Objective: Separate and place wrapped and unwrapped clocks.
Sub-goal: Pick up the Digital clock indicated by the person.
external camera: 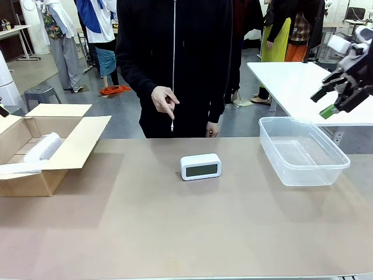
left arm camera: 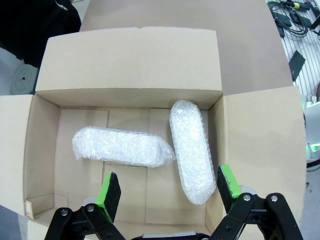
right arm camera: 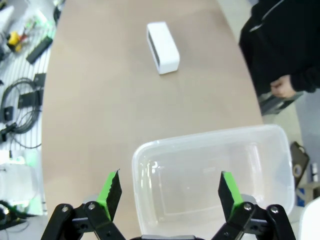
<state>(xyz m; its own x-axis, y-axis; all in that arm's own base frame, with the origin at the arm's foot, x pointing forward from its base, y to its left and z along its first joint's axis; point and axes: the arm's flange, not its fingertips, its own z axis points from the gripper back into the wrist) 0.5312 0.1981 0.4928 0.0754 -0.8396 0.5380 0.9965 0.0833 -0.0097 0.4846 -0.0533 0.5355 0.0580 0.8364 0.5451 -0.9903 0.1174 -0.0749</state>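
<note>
A bare white clock [external camera: 200, 166] with a grey screen stands near the table's middle, in front of the person; the right wrist view has this clock [right arm camera: 162, 47] far beyond the bin. Two bubble-wrapped bundles lie in the cardboard box [left arm camera: 130, 55]: one wrapped bundle [left arm camera: 121, 146] lies across, the other wrapped bundle [left arm camera: 192, 150] lies lengthwise at its right. One bundle [external camera: 42, 147] shows in the box at the table's left. My left gripper [left arm camera: 169, 192] hovers open above the box. My right gripper [right arm camera: 169, 189] hangs open over the clear bin [right arm camera: 280, 137], high at the right [external camera: 330, 101].
The cardboard box [external camera: 70, 149] has its flaps spread at the table's left. A clear plastic bin [external camera: 303, 169] stands at the right, holding nothing. The person stands at the far edge, one hand [external camera: 165, 100] pointing down toward the clock. A white table [external camera: 285, 79] sits behind.
</note>
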